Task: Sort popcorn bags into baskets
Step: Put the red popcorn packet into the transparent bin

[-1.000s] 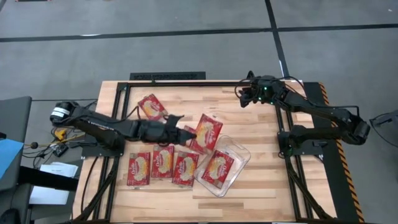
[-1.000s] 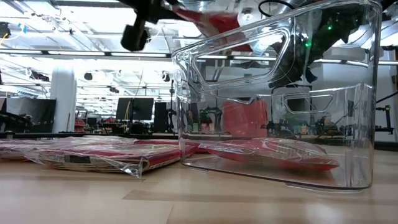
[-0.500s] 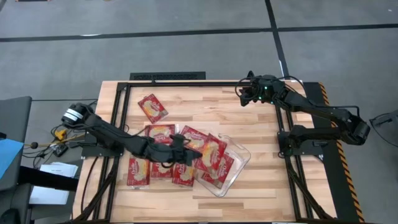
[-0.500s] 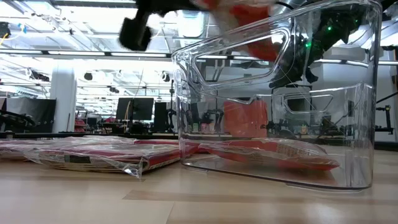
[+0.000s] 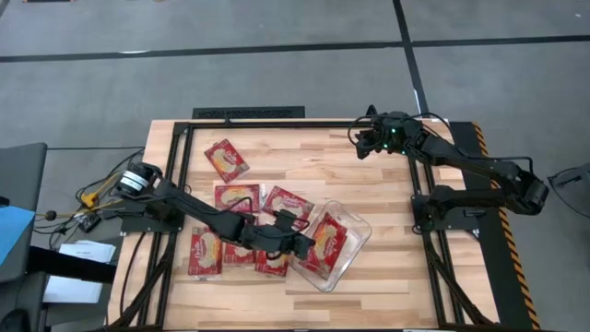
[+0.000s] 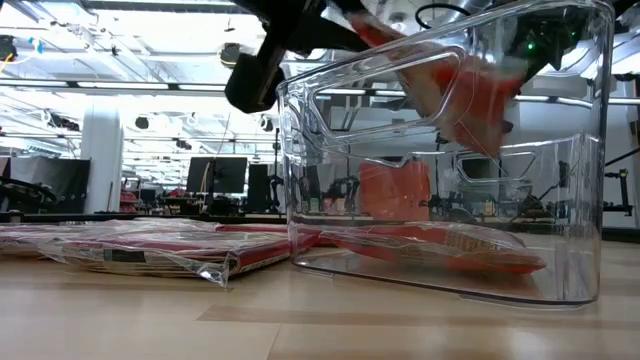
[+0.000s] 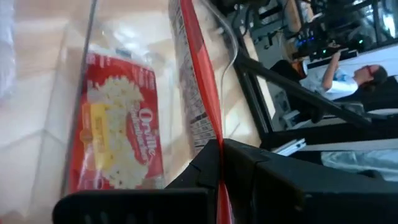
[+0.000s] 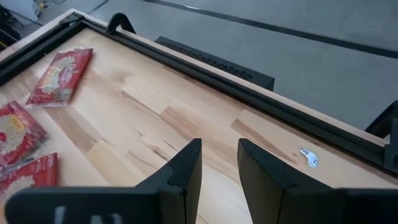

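Your left gripper (image 5: 302,242) is clamped on a flat red popcorn packet (image 6: 445,85), hanging tilted, long axis sloping down inside the clear plastic tub (image 5: 355,242) at the desk's front edge. Drop is straight down. Right gripper (image 8: 214,163), fingers apart, waits far corner.

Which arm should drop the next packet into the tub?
Left. The left gripper sits at the clear plastic rectangular tub, jaws shut on a flat red popcorn packet hanging over it. The right gripper waits at the table's far edge, jaws open, holding nothing.
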Motion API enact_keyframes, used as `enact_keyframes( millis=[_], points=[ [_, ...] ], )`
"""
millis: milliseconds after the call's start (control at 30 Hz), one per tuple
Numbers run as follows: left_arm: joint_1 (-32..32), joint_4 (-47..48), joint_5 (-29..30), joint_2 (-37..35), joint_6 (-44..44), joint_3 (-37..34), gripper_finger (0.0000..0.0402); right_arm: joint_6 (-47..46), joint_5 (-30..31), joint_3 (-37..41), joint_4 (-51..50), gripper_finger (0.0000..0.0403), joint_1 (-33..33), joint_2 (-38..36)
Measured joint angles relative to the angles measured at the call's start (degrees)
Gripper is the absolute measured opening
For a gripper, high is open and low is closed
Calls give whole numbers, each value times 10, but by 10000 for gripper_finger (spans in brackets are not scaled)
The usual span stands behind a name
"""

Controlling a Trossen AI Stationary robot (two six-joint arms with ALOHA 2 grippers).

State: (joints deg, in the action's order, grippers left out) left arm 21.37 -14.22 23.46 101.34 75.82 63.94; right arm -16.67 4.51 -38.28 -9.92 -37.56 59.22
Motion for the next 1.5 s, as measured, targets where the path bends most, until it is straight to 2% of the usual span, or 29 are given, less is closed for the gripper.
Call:
enact_keyframes(
  millis=[533, 667, 900, 1033, 1333, 1500],
  points=[
    [3, 19, -37, 42, 55, -2, 0, 2, 0, 0, -5, 128, 0, 0],
    [1, 37, -18, 41, 63, -2, 0, 2, 0, 0, -5, 128, 0, 0],
    [-1, 46, -20, 41, 81, -2, 6, 2, 0, 0, -5, 136, 0, 0],
    [-3, 44, -20, 41, 81, -1, 39, 2, 0, 0, -5, 141, 0, 0],
    [-21, 43, -35, 39, 68, -1, 168, 2, 0, 0, -5, 152, 0, 0],
    [-38, 51, -67, 24, 48, -3, 203, 2, 0, 0, -4, 155, 0, 0]
  ],
)
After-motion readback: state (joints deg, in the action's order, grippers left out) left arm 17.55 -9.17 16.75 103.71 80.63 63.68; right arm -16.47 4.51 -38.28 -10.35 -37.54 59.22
